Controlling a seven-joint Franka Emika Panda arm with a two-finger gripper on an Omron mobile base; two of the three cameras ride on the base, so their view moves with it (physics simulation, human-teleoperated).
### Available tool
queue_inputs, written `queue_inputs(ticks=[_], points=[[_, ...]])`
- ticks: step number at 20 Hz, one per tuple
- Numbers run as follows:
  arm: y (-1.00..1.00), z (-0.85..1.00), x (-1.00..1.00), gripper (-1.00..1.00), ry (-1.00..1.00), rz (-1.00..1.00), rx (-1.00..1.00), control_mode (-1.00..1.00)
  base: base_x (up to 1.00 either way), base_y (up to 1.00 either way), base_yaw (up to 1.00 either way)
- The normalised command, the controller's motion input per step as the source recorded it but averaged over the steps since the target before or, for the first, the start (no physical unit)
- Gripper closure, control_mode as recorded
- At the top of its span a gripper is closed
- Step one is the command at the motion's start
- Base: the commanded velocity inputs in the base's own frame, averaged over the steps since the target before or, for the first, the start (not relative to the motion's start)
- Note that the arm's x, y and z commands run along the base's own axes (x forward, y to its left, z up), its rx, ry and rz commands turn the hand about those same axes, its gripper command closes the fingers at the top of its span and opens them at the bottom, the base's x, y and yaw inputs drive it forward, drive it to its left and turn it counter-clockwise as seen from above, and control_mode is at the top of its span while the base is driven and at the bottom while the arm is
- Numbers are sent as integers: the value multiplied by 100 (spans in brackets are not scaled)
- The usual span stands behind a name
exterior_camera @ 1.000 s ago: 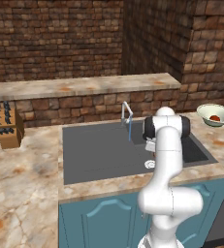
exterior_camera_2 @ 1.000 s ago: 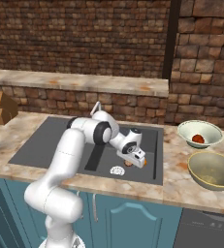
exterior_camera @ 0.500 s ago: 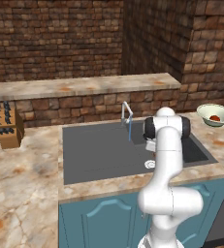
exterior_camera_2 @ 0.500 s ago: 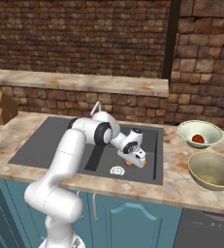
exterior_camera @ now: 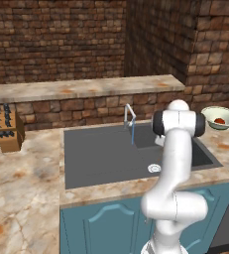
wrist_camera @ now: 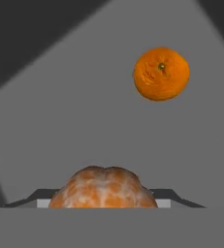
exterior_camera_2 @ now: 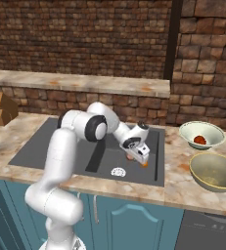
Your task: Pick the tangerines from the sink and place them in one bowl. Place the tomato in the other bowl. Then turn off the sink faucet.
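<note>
Pale tangerine (wrist_camera: 104,188), lower half cut off, sits clamped in claw (exterior_camera_2: 137,157).

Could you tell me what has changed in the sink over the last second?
The arm moved. The hand, low in the sink, has shut on the paler tangerine, which now sits between its fingers. The arm shifted and lifted a little. The bright orange tangerine still lies loose on the sink floor, the tomato stays in the cream bowl, and the olive-tan bowl is unchanged.
</note>
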Motion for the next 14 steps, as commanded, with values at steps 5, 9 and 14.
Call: queue_inputs(ticks=[5, 9, 14], points=[[0, 100, -60, 100, -29, -6, 0, -100, 0, 0, 0], [0, 87, -48, 100, -18, -23, -2, -100, 0, 0, 0], [0, 86, -35, 100, -7, -42, -6, -100, 0, 0, 0]])
